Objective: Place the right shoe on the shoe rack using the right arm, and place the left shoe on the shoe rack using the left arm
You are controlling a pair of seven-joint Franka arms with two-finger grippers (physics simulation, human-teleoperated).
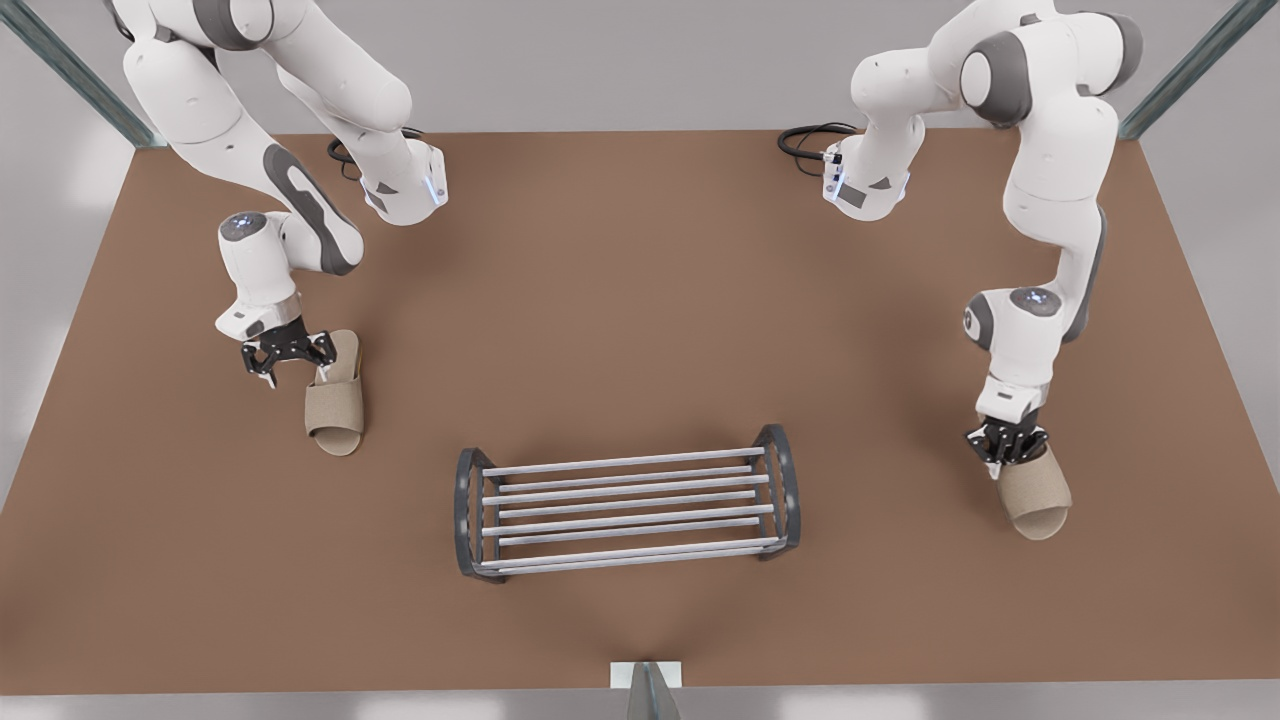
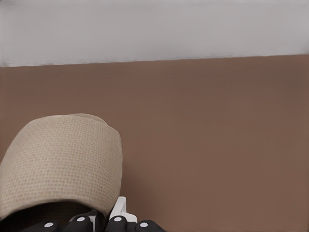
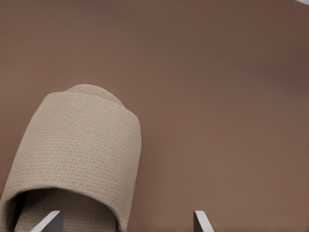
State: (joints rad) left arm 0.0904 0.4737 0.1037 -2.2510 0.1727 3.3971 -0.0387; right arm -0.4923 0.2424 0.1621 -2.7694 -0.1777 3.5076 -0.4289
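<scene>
Task is barely started, nothing on the shoe rack (image 1: 625,510) yet. It stands bare-barred near the table's near edge in the front view, roughly mid-width, well apart from both shoes.

L side: the left gripper (image 1: 1012,452) is at the front view's right, down on the heel end of the left shoe (image 1: 1038,500). In the left wrist view its fingers (image 2: 120,208) sit close together against the edge of the shoe (image 2: 58,164), so they look clamped on that edge. Can't tell if the shoe is off the table or flat on it. Toe points away from the arm's base.

R side: the right gripper (image 1: 288,355) is at the front view's left, at the heel end of the right shoe (image 1: 335,405). Fingers spread wide and gripping nothing. In the right wrist view one fingertip (image 3: 50,221) hangs over the shoe's insole (image 3: 82,150), the other over bare table.

So the L grasp seems made, the R grasp not closed. Left to do: close on the R shoe, lift both, carry each inward to the rack, set down, release.

Surface: plain matte brown table (image 1: 640,300), flat, nothing else on it but black cable loops (image 1: 805,140) by the arm bases at the far edge. Room is pale grey walls (image 1: 620,60) w/ slanted metal posts (image 1: 60,60) at the far corners.
</scene>
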